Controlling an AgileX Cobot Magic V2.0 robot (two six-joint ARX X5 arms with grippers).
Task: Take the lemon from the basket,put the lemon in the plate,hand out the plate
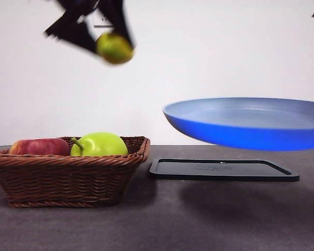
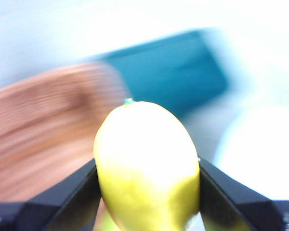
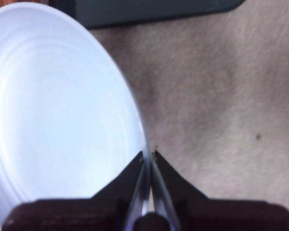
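Left end effector [image 1: 107,42] is clenching the small yellow-green lemon [image 1: 114,47] high above the brown woven wicker basket [image 1: 68,178], while the right end effector [image 3: 148,161] is pinching the rim of the wide light-blue plate [image 1: 251,123], holding it aloft over the table beside the flat black tray [image 1: 222,170]. Releasing low over the plate's centre seems wise, lest the lemon roll off. A green apple [image 1: 98,144] and a red apple [image 1: 39,147] are sitting in the basket, not obstructing.
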